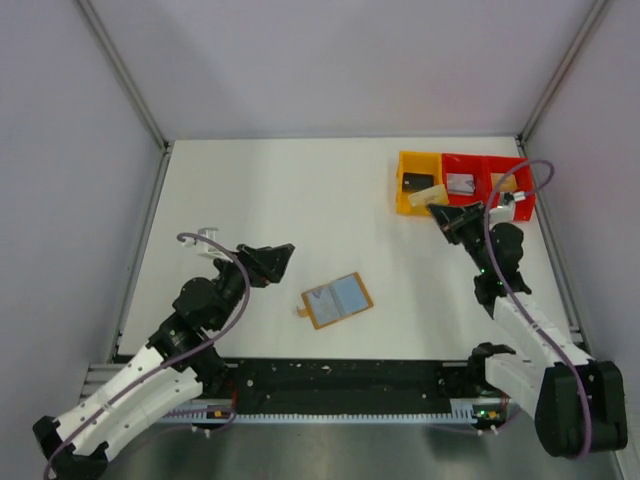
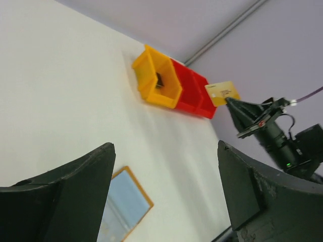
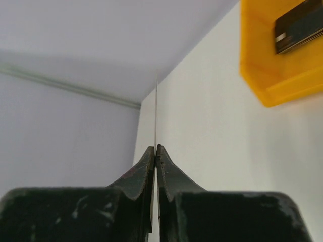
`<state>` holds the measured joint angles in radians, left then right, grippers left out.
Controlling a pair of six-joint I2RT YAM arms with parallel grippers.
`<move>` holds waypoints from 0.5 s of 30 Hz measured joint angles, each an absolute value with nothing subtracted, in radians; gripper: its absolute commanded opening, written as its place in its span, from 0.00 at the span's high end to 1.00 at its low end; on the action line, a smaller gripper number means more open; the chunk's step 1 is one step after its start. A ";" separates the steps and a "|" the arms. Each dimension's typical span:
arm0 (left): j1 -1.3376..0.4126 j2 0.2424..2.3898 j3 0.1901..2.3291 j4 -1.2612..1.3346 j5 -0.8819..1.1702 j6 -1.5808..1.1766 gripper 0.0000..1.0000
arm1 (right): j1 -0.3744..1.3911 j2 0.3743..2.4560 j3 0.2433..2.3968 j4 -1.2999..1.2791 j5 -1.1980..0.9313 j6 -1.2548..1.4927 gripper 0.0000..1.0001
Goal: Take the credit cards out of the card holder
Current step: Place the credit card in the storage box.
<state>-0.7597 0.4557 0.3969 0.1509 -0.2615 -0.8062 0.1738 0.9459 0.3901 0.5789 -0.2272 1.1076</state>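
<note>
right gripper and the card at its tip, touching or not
Touching. The right wrist view shows the right gripper with its jaws pressed shut on the card, whose thin edge sticks out from between them.

We see the card holder [image 1: 337, 300] lying open and flat on the table [image 1: 300, 190], its grey-blue inner face up within a tan-orange border, turned slightly askew. One credit card [image 2: 223, 92], yellowish, hangs well apart from it, pinched by an edge in the right gripper [image 1: 447, 213]. Whether other cards sit inside, we cannot tell.
</note>
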 measured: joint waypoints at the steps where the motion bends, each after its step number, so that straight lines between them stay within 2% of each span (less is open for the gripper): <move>1: -0.759 0.443 0.414 0.091 -0.276 -0.776 0.13 | 0.118 0.962 0.404 0.548 -0.236 1.102 1.00; 8: -0.757 0.418 0.498 -0.215 -0.374 -0.622 0.09 | -0.195 1.193 0.612 0.441 -0.322 1.044 1.00; 15: -0.748 0.523 0.505 -0.262 -0.436 -0.542 0.09 | -0.337 1.413 0.781 0.385 -0.361 0.976 1.00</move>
